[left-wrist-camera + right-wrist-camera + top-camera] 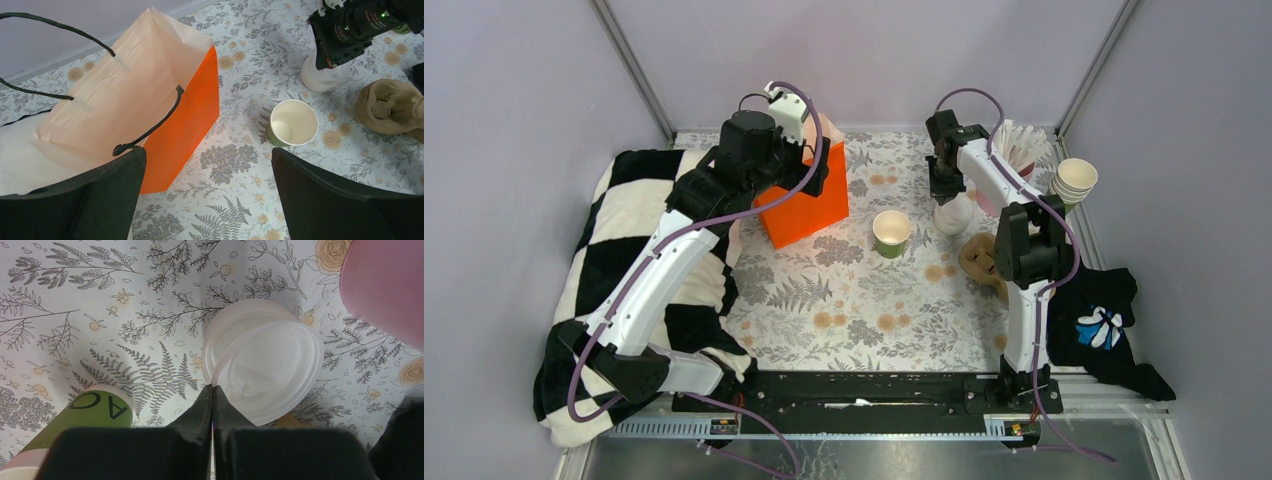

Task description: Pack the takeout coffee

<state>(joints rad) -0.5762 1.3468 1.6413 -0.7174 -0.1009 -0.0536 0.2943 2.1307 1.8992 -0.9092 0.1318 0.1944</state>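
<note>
One lidless green cup point(891, 233) stands at centre of the top view; one orange bag point(806, 195) sits upper left beneath the wide-open, empty left gripper point(207, 160). The right gripper point(212, 390) pinches the rim of one white lid point(270, 375).

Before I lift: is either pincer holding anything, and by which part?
The right pincer is shut on the top white lid, pinching it at its rim. The left pincer is open, holding nothing.
</note>
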